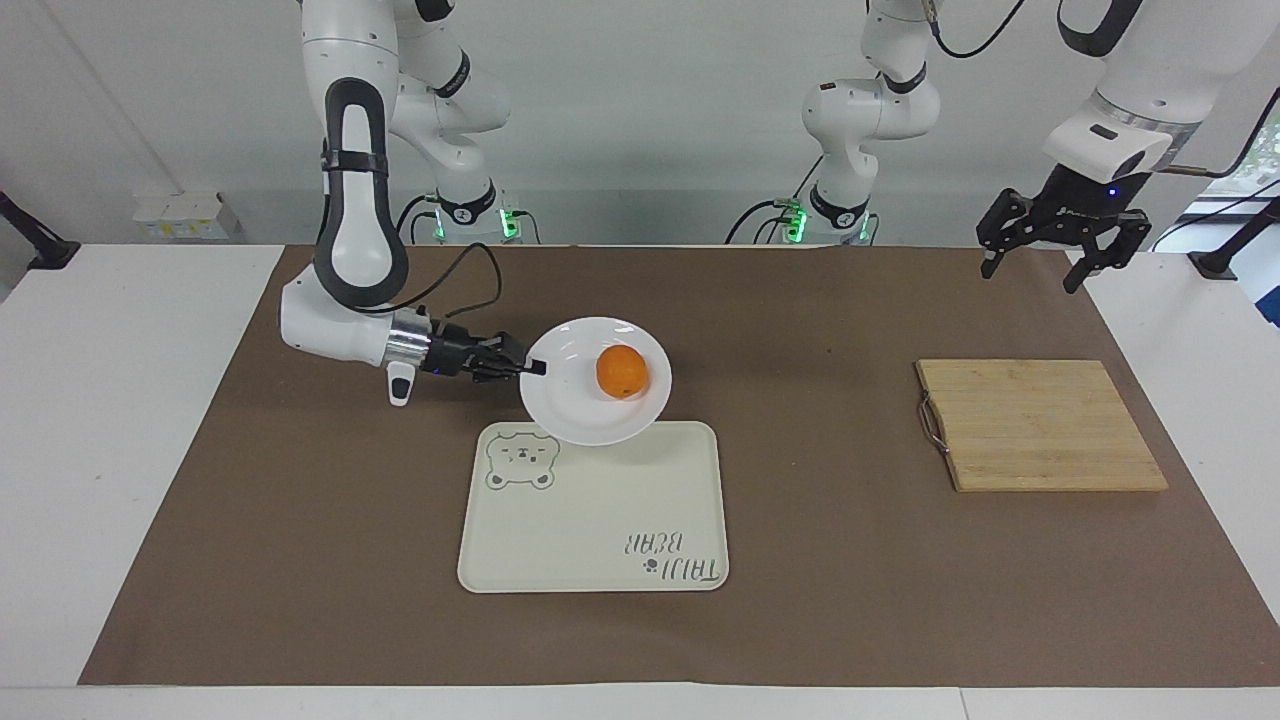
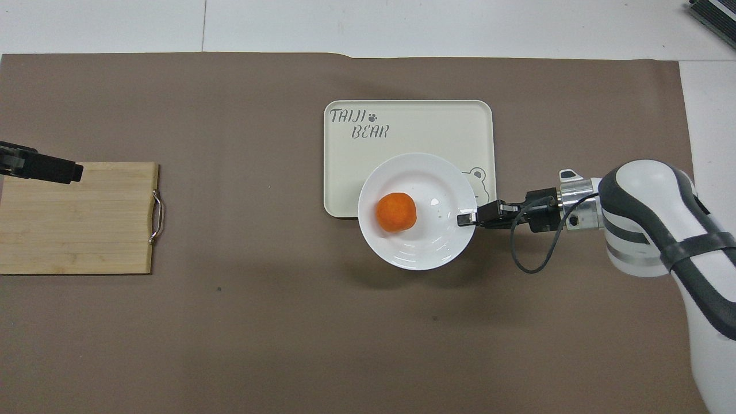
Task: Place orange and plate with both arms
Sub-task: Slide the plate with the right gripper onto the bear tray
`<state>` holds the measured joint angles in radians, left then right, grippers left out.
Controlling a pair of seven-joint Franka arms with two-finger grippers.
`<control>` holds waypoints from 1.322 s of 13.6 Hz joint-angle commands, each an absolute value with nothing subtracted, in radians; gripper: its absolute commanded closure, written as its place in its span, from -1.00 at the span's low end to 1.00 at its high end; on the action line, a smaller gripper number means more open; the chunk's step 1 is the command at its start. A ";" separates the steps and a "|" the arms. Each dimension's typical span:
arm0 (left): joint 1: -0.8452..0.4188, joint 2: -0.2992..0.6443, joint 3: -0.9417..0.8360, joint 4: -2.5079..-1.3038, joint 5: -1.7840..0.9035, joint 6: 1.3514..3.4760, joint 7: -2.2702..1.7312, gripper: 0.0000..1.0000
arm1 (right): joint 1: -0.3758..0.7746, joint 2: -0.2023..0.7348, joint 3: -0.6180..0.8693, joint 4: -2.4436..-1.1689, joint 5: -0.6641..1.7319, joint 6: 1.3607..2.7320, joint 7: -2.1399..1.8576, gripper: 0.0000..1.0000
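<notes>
Two tools show: the right tool point(image 1: 530, 368) pinches the plate point(image 1: 570, 405) by its rim, carrying the orange point(image 1: 622, 372) over the tray's point(image 1: 600, 530) nearer edge. Left tool point(image 1: 1062, 245) waits spread wide above the cutting board's point(image 1: 1040, 425) corner.

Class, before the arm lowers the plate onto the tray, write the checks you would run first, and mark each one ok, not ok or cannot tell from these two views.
1. Right gripper shut on the plate rim: ok.
2. Orange sitting in the plate, not at its edge: ok.
3. Plate fully over the tray: not ok; in the overhead view part of it overhangs the tray's edge nearest the robots.
4. Plate level: cannot tell.
5. Bare tray surface with nothing lying on it: ok.
6. Left gripper waits open near the cutting board, away from the tray: ok.
</notes>
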<state>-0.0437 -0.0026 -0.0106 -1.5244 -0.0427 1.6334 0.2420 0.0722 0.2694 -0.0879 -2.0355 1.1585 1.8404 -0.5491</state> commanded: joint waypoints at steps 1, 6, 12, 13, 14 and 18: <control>-0.029 -0.014 -0.020 -1.525 -0.037 1.615 0.239 -1.00 | 0.064 0.371 -0.084 -1.849 1.172 1.813 -0.464 1.00; -0.029 -0.014 -0.020 -1.525 -0.037 1.615 0.239 -1.00 | 0.127 0.472 -0.077 -1.666 1.167 1.916 -0.318 1.00; -0.029 -0.014 -0.020 -1.525 -0.037 1.615 0.239 -1.00 | 0.123 0.687 -0.067 -1.392 1.174 1.928 -0.265 1.00; -0.029 -0.014 -0.021 -1.525 -0.037 1.615 0.239 -1.00 | 0.124 0.708 -0.067 -1.364 1.172 1.933 -0.265 1.00; -0.029 -0.014 -0.021 -1.525 -0.037 1.615 0.239 -1.00 | 0.123 0.716 -0.067 -1.361 1.169 1.933 -0.265 1.00; -0.029 -0.014 -0.020 -1.525 -0.037 1.615 0.239 -1.00 | 0.121 0.712 -0.067 -1.388 1.054 1.924 -0.272 1.00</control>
<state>-0.0437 -0.0026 -0.0106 -1.5244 -0.0427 1.6332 0.2420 0.1361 0.7062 -0.0783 -1.4146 1.1040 1.9440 -0.2934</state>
